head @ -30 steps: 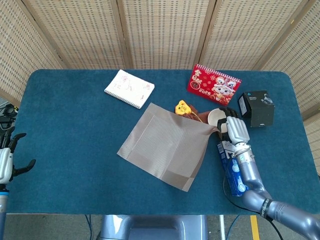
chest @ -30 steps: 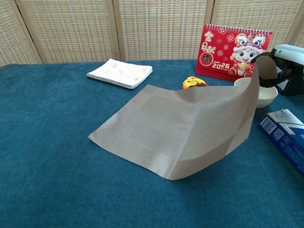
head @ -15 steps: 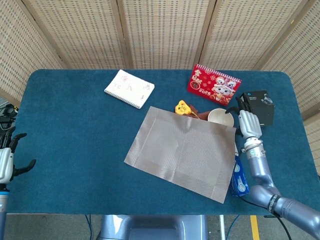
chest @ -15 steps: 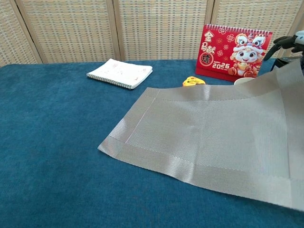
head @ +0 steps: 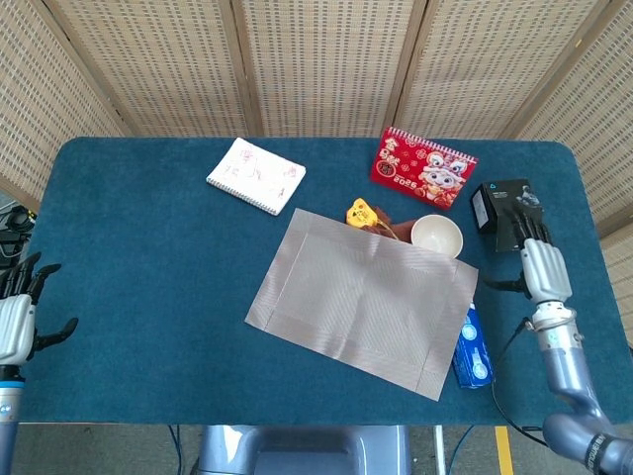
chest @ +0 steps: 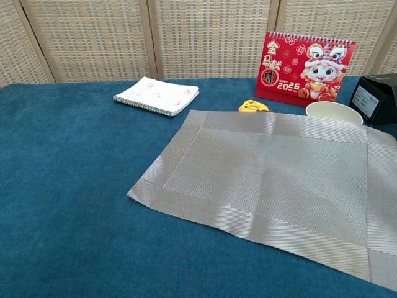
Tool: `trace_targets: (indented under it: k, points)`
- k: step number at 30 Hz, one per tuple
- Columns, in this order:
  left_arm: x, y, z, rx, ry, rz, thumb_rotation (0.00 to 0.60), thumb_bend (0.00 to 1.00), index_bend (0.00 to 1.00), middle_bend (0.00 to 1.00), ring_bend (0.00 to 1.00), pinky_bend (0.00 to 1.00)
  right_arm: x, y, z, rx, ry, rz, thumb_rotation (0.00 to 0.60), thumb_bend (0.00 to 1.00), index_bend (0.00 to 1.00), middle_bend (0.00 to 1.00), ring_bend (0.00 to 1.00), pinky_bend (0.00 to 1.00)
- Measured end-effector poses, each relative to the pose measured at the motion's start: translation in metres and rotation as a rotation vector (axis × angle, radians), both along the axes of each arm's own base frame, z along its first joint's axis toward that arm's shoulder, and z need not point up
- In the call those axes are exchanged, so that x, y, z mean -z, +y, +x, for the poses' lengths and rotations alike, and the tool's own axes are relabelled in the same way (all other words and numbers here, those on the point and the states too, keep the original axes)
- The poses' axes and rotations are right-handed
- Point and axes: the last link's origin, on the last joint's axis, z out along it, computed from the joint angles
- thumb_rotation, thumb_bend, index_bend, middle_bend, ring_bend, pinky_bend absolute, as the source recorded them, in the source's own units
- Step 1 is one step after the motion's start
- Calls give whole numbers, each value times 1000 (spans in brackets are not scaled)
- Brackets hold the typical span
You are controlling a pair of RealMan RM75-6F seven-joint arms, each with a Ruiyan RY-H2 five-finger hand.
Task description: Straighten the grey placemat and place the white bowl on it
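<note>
Placemat, grey, now spread flat on the table after the right hand released its lifted corner and withdrew, fingers apart and empty like the left hand; white bowl beside its far edge awaits placement.

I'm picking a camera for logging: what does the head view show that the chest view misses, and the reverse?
Only the head view shows the open left robot hand, the open right robot hand and the blue carton. The chest view adds nothing extra. Both show the flat grey woven placemat, white round bowl, red desk calendar, white spiral notebook and black box.
</note>
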Motion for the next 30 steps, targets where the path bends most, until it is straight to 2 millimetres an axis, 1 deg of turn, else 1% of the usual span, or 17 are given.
trace_targets:
  k: [5, 8, 14, 19, 20, 23, 24, 26, 30]
  points:
    - [2, 1, 1, 20, 6, 2, 600, 236, 149, 0, 0, 0, -4, 35, -19, 1, 1, -6, 600, 219, 79, 0, 0, 0]
    - [5, 2, 1, 32, 20, -7, 600, 236, 149, 0, 0, 0, -4, 52, -27, 0, -8, -6, 600, 215, 76, 0, 0, 0]
    - [12, 10, -3, 58, 41, -40, 600, 232, 146, 0, 0, 0, -9, 76, -36, -26, 27, -40, 600, 211, 63, 0, 0, 0]
    - [17, 25, 1, 119, 92, -85, 600, 232, 151, 0, 0, 0, -13, 89, -39, -47, 42, -72, 600, 206, 65, 0, 0, 0]
    - [18, 29, 4, 136, 99, -89, 600, 220, 152, 0, 0, 0, -14, 90, -39, -52, 34, -73, 600, 206, 65, 0, 0, 0]
    - [23, 44, 14, 196, 118, -106, 600, 139, 148, 0, 0, 0, -17, 92, -38, -64, 7, -85, 600, 206, 67, 0, 0, 0]
    - [26, 51, 19, 219, 123, -117, 600, 122, 147, 0, 0, 0, -18, 92, -37, -67, 1, -89, 600, 207, 67, 0, 0, 0]
    - [34, 61, 27, 251, 131, -137, 600, 119, 155, 0, 0, 0, -20, 93, -38, -67, -9, -88, 600, 206, 67, 0, 0, 0]
    - [58, 81, 46, 316, 145, -201, 600, 120, 198, 0, 0, 0, -24, 92, -41, -60, -29, -90, 600, 206, 69, 0, 0, 0]
